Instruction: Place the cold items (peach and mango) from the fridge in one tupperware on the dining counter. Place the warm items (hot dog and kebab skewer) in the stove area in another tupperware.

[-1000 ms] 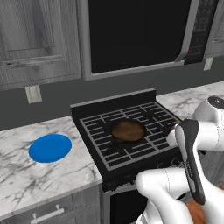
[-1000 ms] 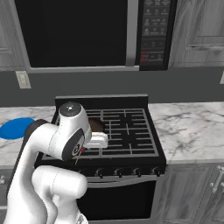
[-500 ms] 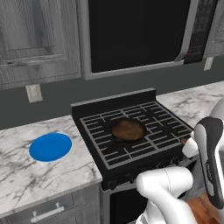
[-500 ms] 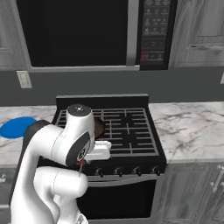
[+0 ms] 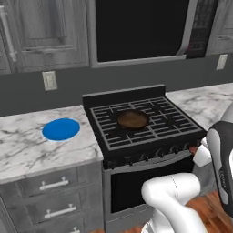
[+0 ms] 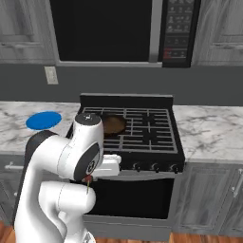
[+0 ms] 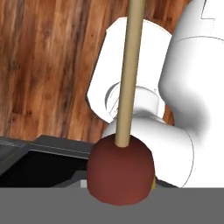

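Carrying the kebab skewer (image 7: pixel 124 131) away from the stove (image 5: pixel 141 125), the claw is clamped on it; next it likely needs a tupperware to drop it into.

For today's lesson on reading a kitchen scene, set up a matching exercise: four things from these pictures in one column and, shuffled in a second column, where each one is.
Things:
1. kebab skewer
2. pan
3. blue plate
4. microwave

Places:
A. on the marble counter left of the stove
B. above the stove
C. on a stove burner
D. held at the hand, stick pointing away over the wood floor

Pairs: 1-D, 2-C, 3-A, 4-B
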Available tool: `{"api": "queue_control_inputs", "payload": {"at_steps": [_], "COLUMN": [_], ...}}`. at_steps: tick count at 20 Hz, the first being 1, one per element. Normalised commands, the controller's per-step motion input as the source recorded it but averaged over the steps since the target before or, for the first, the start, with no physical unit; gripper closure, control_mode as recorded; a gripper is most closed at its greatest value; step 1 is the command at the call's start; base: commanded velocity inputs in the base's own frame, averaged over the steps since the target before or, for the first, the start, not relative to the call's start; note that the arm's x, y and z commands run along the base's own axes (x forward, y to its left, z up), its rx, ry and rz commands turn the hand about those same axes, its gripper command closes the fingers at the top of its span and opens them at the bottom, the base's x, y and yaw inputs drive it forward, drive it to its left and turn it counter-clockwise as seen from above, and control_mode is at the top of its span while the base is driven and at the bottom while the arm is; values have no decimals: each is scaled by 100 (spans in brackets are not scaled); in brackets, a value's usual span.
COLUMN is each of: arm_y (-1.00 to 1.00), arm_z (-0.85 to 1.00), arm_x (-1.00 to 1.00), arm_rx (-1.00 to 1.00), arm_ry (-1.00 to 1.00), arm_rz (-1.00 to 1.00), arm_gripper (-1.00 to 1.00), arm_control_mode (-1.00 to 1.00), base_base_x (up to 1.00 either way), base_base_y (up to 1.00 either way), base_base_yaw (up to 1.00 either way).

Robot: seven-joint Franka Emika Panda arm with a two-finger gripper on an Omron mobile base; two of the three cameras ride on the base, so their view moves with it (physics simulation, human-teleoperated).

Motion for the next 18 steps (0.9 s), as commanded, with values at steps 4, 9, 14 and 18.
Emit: {"api": "queue_control_inputs", "payload": {"at_steps": [4, 9, 14, 18], "arm_y": [0, 0, 0, 0], "arm_z": [0, 0, 0, 0], "arm_x": [0, 0, 0, 0], "arm_rx": [0, 0, 0, 0], "arm_ry": [0, 0, 0, 0], "arm_rz": [0, 0, 0, 0], "arm_gripper": [100, 100, 100, 100], "arm_control_mode": [100, 100, 100, 100], "base_base_x": [-26, -38, -87, -100], "base_base_y": [-73, -100, -100, -100], "base_base_yaw": [22, 5, 0, 0]}}
